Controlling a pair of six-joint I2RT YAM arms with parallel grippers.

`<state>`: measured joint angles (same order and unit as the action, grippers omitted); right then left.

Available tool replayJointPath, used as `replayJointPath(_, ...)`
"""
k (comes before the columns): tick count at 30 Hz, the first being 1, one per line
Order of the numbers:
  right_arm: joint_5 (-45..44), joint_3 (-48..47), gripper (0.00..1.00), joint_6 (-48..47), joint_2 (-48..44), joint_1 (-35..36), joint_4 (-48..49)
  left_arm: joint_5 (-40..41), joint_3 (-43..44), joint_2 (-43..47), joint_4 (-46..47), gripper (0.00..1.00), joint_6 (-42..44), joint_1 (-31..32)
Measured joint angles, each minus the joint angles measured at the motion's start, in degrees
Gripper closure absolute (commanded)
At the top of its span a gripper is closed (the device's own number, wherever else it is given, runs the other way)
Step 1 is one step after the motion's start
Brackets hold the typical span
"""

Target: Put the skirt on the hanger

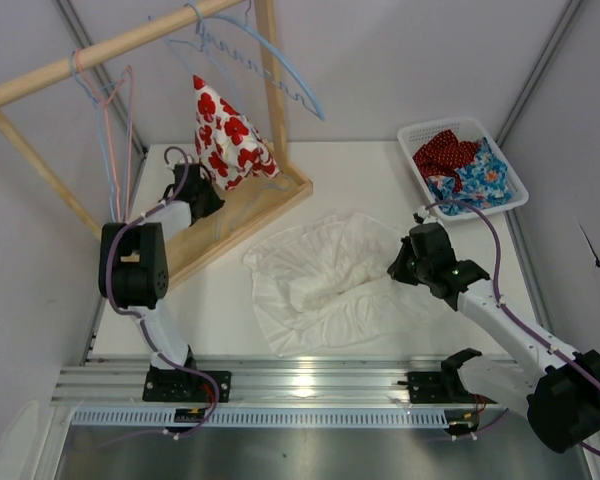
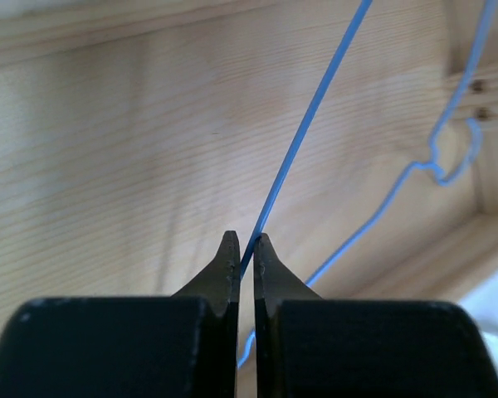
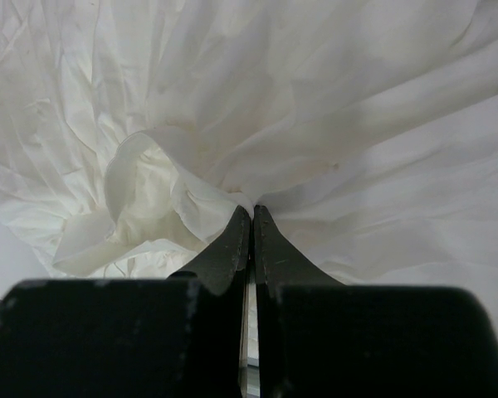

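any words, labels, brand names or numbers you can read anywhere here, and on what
No readable text in any view.
The white skirt, blue wire hanger, wooden rack and basket bear no words, labels or numbers.
The red-flowered cloth on the rack shows only a printed pattern.

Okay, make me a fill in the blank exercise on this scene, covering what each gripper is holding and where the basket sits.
1. The left gripper is shut on a thin ____ wire hanger.
2. The right gripper pinches a fold of the crumpled ____ skirt.
3. The basket of patterned cloth sits at the far corner on the ____ arm's side.

Missing words: blue; white; right.
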<state>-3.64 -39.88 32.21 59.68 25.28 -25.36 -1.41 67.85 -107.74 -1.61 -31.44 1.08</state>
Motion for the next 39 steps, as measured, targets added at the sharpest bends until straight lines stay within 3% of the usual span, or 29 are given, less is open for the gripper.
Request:
replayJointPath(10,-0.04,0.90,1.00,1.07,-3.91,0.00,0.22,-7.28,-3.82,11.52,-0.61,1.00,-2.58,0.20)
replayJointPath(22,-0.50,3.37,1.00,1.95,-7.96,0.00,-0.04,-10.23,-16.81,26.18,-0.13,1.00,-7.85,0.31)
replayJointPath(26,-0.50,3.80,1.00,1.99,-8.68,-0.02,-0.44,-7.50,-25.44,33.94,-2.64,1.00,-8.39,2.40)
replayJointPath(34,-0.09,4.42,1.00,1.86,-8.87,-0.02,-0.57,3.37,-39.82,57.59,-13.66,0.99,-11.67,7.63)
replayJointPath(37,0.63,4.44,1.00,1.70,-8.63,-0.02,-0.55,6.08,-41.75,60.50,-15.89,0.86,-11.91,8.57)
replayJointPath(38,0.96,4.44,1.00,1.64,-8.41,-0.02,-0.50,6.91,-42.10,60.50,-16.72,0.54,-11.96,8.85)
replayJointPath(39,1.20,4.44,1.00,1.64,-8.17,-0.02,-0.48,7.50,-42.36,60.19,-17.77,0.41,-11.65,9.09)
